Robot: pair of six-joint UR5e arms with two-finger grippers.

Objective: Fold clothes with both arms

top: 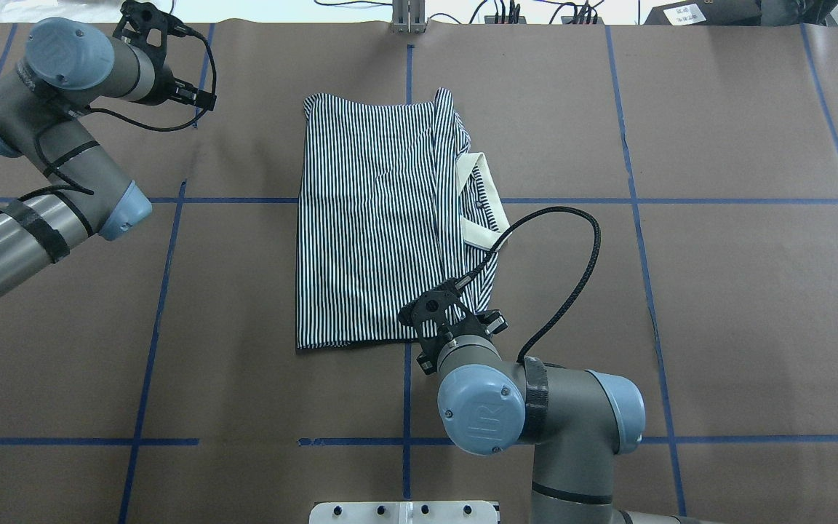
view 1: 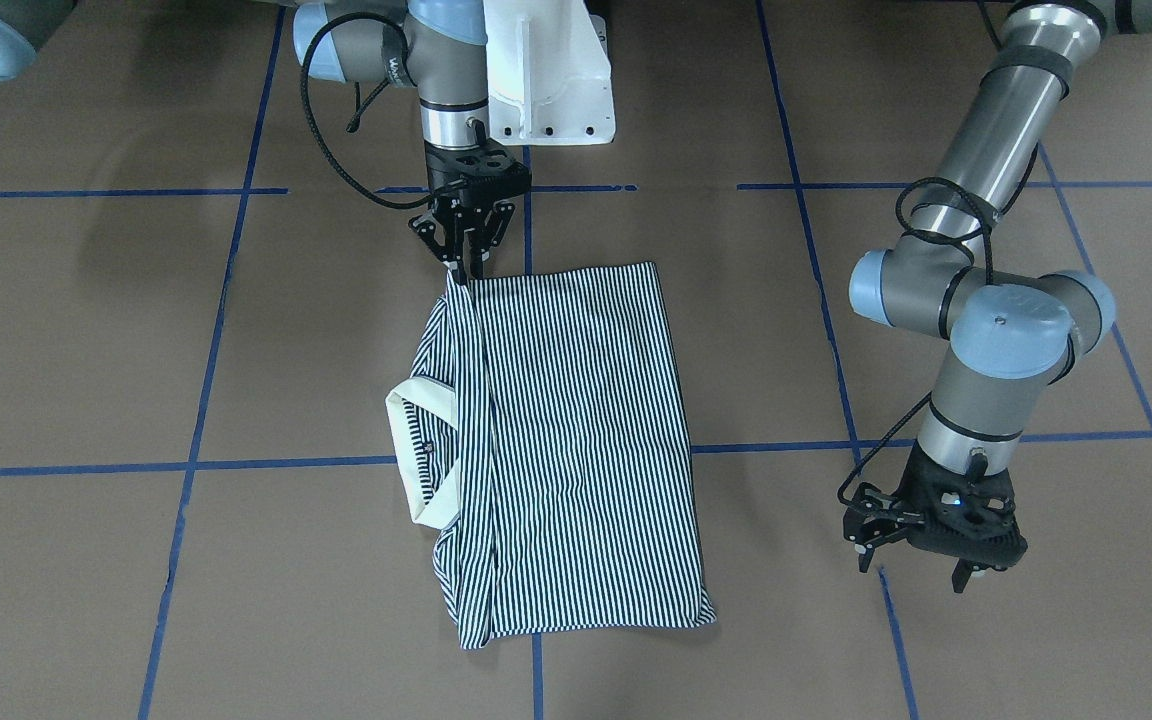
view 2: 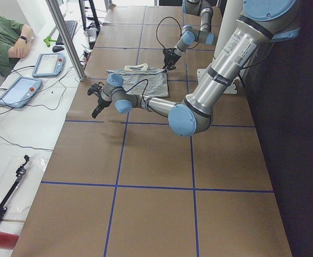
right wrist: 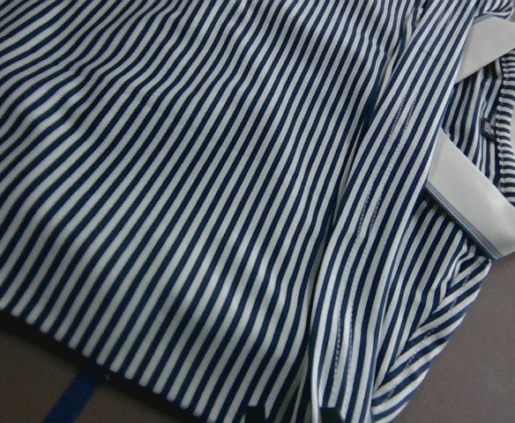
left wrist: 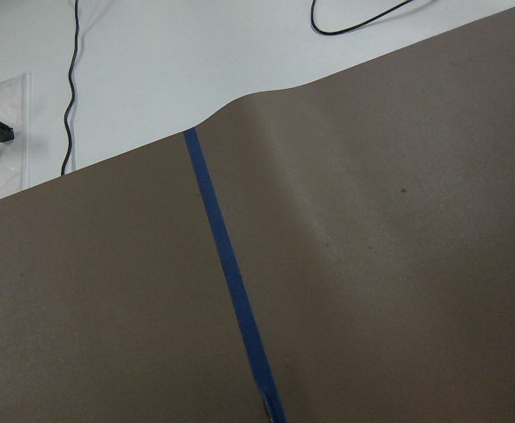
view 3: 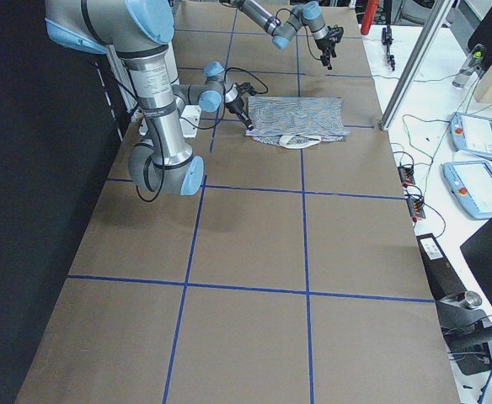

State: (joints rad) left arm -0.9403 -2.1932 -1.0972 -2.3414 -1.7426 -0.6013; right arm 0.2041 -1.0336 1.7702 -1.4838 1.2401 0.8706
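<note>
Brown paper covers the table [top: 717,291], marked into squares by blue tape, and seen from over the robot's shoulders the scene reads from the idle arm across to the working one.

At the far left corner the left claw [view 1: 916,568] hangs over bare paper, its two fingers apart and holding nothing. Its wrist camera shows the paper, a tape line [left wrist: 231,282] and some of the white table beyond. It looks parked out of the way, likely so that the cloth is free to move, and it stands well apart from the shirt.

In the middle lies the striped shirt [top: 368,218], already folded into a rough rectangle. One striped layer is laid flat over the rest, and the cream collar [top: 488,211] pokes out along the right side. That bundle suggests the folding is well along.

To the right, at the edge nearest the robot, the right claw [view 1: 466,268] points down at a slant onto the shirt's corner, just where the folded layer's ridge meets that edge. Its fingers look drawn together on the cloth there, probably to lift or tug that side for the next fold. The collar sits near it, untouched.
</note>
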